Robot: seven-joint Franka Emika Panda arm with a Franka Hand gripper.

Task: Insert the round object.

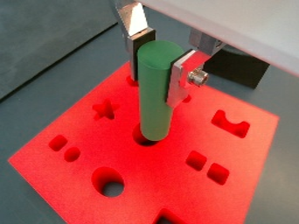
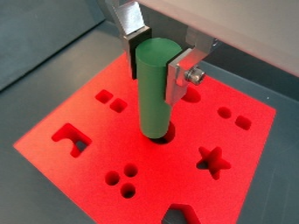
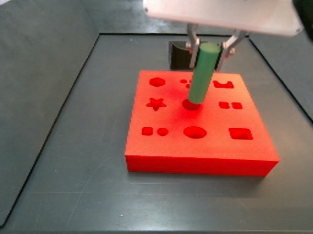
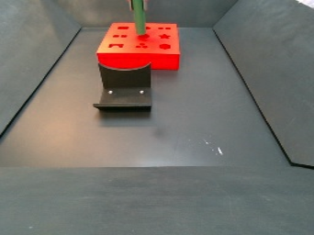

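While upright, one round object [image 1: 156, 92] between two fingers [image 1: 177, 80]

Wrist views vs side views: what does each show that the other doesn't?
Closer in the wrist views: the gripper at the peg's top, silver fingers clamping it, and its tip at the block's central round hole.
Whole only in a side view: the dark fixture on the floor before the block.
Both: the long green cylindrical peg upright over the red foam block.
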